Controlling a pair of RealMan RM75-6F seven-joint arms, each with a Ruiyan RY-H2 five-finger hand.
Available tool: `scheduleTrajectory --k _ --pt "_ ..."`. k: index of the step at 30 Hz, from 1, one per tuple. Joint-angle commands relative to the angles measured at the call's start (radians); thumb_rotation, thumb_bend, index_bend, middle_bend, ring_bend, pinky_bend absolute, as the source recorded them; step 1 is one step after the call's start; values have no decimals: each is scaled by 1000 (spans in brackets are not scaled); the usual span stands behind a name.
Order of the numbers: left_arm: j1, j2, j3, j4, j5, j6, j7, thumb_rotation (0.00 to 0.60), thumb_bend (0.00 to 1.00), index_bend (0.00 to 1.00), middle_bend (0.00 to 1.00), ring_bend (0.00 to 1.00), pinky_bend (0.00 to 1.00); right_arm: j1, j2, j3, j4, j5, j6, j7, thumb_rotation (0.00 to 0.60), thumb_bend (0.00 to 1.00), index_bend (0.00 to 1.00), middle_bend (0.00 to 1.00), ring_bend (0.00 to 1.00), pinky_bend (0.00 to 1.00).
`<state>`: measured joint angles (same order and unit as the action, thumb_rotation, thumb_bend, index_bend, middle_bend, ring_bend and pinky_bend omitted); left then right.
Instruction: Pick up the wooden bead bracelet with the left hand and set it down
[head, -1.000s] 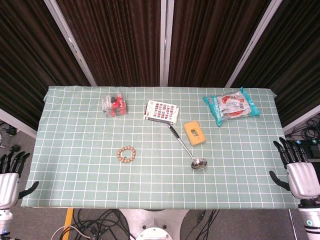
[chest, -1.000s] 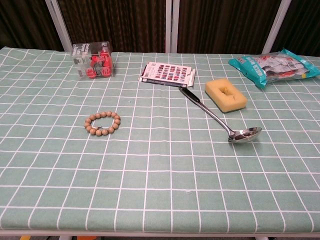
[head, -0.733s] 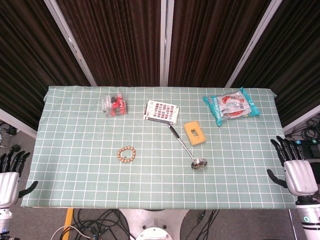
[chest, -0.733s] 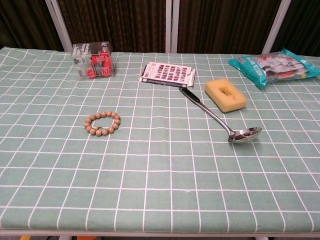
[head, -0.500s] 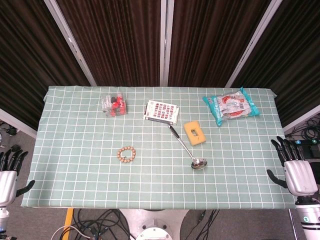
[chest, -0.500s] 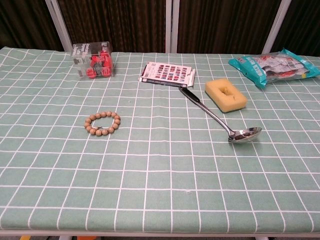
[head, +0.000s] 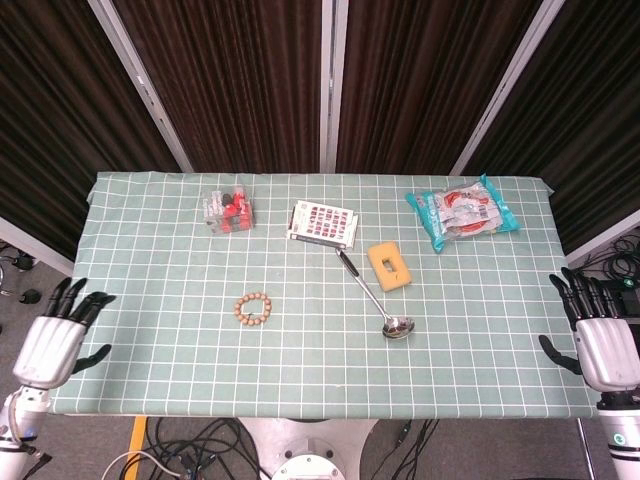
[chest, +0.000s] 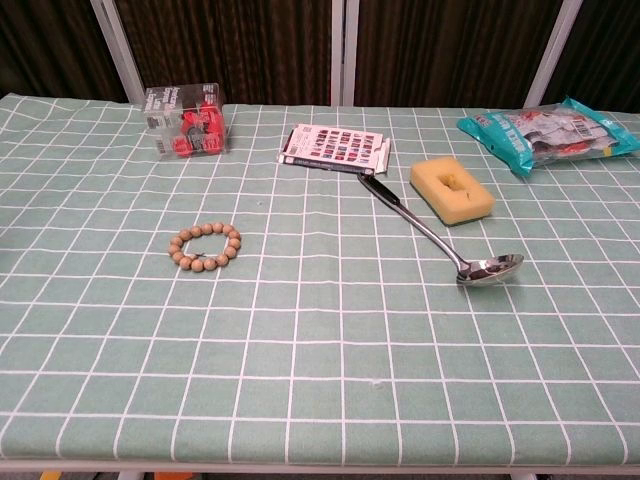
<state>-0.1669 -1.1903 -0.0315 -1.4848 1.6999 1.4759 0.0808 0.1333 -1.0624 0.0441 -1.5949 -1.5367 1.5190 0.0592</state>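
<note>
The wooden bead bracelet (head: 253, 308) (chest: 205, 247) lies flat as a ring on the green checked tablecloth, left of the table's middle. My left hand (head: 57, 338) hovers beside the table's left front corner, fingers spread and empty, well left of the bracelet. At the right front corner, off the table's edge, my right hand (head: 603, 342) is held with its fingers apart and nothing in it. Neither hand shows in the chest view.
A clear box of red items (head: 226, 210) stands at the back left. A flat printed pack (head: 322, 223), a yellow sponge (head: 390, 266) and a metal ladle (head: 375, 297) lie near the middle. A teal snack bag (head: 462, 212) rests at the back right. Cables run under the table's front edge (head: 300, 416).
My left hand has moved right toward the table's left front corner. My right hand shifted only slightly. The bracelet has not moved.
</note>
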Motion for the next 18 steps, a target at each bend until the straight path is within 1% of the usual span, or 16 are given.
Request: scheduleTrajectory --k 1,5,10,13,18 --pt "-142 -16 -1 26 130 -104 -42 600 157 295 301 103 27 -5 5 2 -6 -2 3 2 600 170 0 0 0 0" --pt "-267 -79 1 79 209 -197 -80 600 160 339 330 119 33 -10 11 3 -13 1 0 1 600 171 0 0 0 0" --pt "-384 -170 4 160 231 -308 -102 600 165 355 335 119 32 -15 18 5 -22 3 -1 -4 600 170 0 0 0 0" --pt "-424 -223 9 209 226 -350 -94 600 165 355 335 119 30 -16 19 8 -24 8 -6 -6 600 170 0 0 0 0" --pt "-467 -303 10 273 209 -399 -23 600 166 349 336 119 20 -15 17 13 -26 10 -13 -5 600 167 0 0 0 0"
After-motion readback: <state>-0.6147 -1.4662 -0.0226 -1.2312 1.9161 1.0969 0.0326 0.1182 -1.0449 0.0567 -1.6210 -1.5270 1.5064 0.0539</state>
